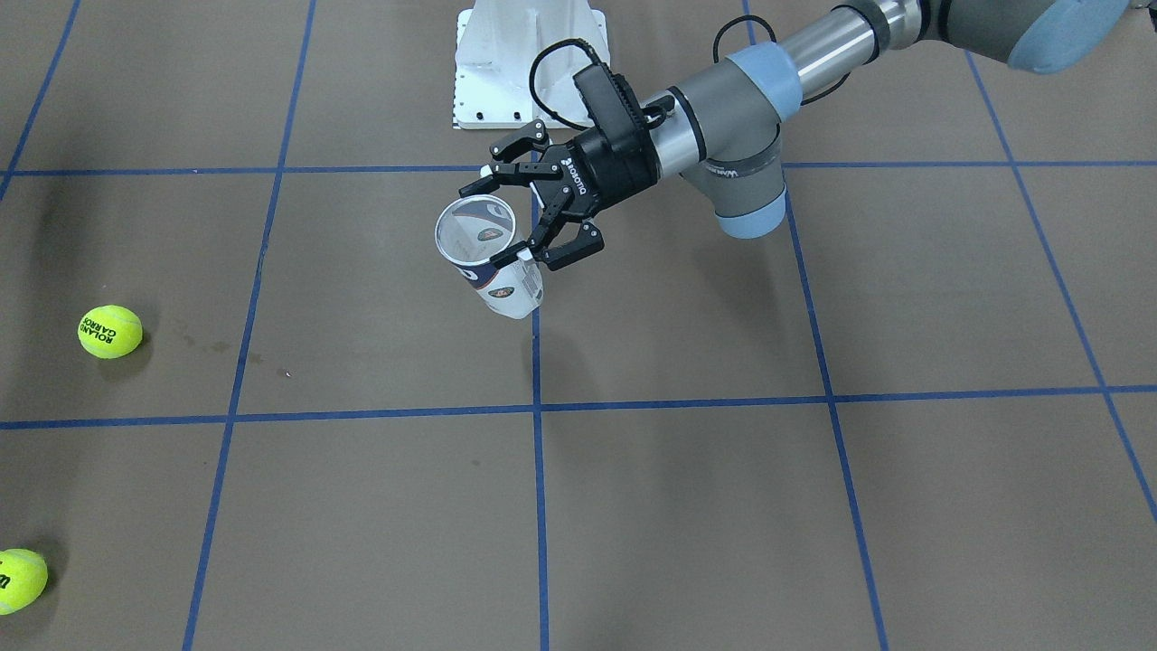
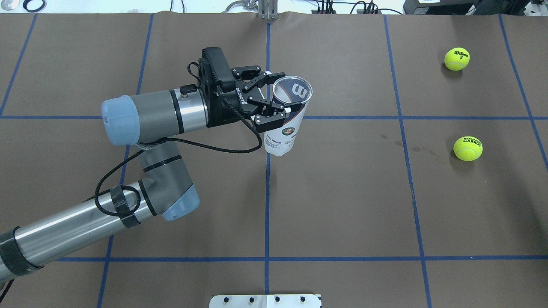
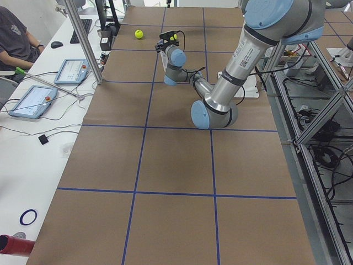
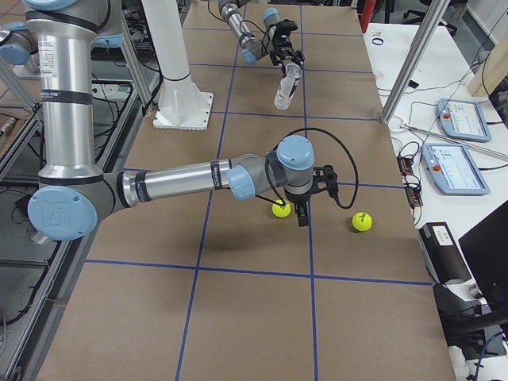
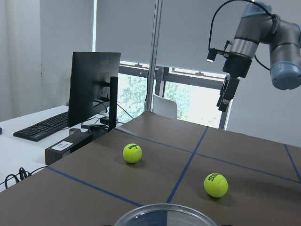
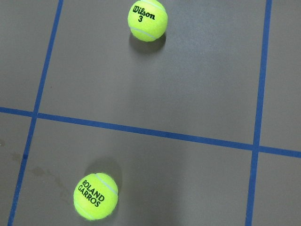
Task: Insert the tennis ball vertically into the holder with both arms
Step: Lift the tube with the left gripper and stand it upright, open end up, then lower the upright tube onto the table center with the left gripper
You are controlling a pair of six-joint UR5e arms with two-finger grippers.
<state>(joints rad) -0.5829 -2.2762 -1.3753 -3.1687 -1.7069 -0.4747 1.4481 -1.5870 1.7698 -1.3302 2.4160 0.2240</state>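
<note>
Holds the holder point(image 2: 281, 141) clamped in the left tool point(image 2: 278, 99), off the counter point(image 2: 342, 205), mouth up. Hangs the right tool point(image 5: 223, 100), spread wide, above the Wilson ball point(image 6: 147, 20) and Roland Garros ball point(image 6: 95, 196). Needs one picked, dropped in.

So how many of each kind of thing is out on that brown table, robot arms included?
Tennis balls: 2, the Wilson ball and the Roland Garros ball.
Ball cans: 1, the clear can, held in the left gripper.
Robot arms: 2, the left arm and the right arm.
Total: 5.
</note>
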